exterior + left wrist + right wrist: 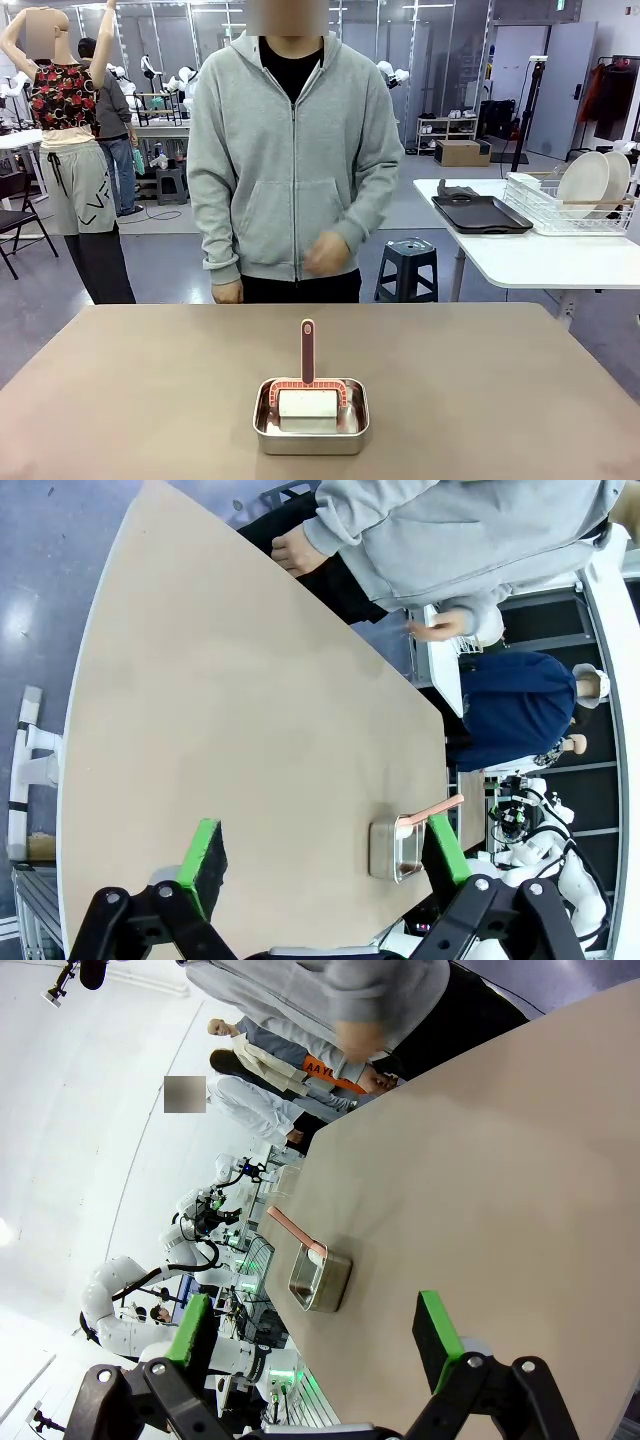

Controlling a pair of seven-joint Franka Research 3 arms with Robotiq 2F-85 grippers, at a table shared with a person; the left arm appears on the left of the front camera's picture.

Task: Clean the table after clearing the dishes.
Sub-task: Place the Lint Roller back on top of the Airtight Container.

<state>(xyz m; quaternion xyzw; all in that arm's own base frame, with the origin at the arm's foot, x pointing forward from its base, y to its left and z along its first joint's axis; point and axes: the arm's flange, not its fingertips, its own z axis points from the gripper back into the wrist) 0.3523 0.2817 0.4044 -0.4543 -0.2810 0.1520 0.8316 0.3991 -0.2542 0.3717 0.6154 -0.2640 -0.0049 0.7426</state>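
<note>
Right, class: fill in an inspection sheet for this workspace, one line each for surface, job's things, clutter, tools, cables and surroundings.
Surface: brownish table, bare apart from one pan.
Job's things: white plates stand in a wire rack on the white side table; dark tray beside the rack.
Clutter: small steel pan holding a white sponge on a pink-handled tool.
Tools: left tool open, above the table; right tool open, above the table.
Cables: nothing seen on the table.
Surroundings: person in a grey hoodie at the far edge; stool behind.
</note>
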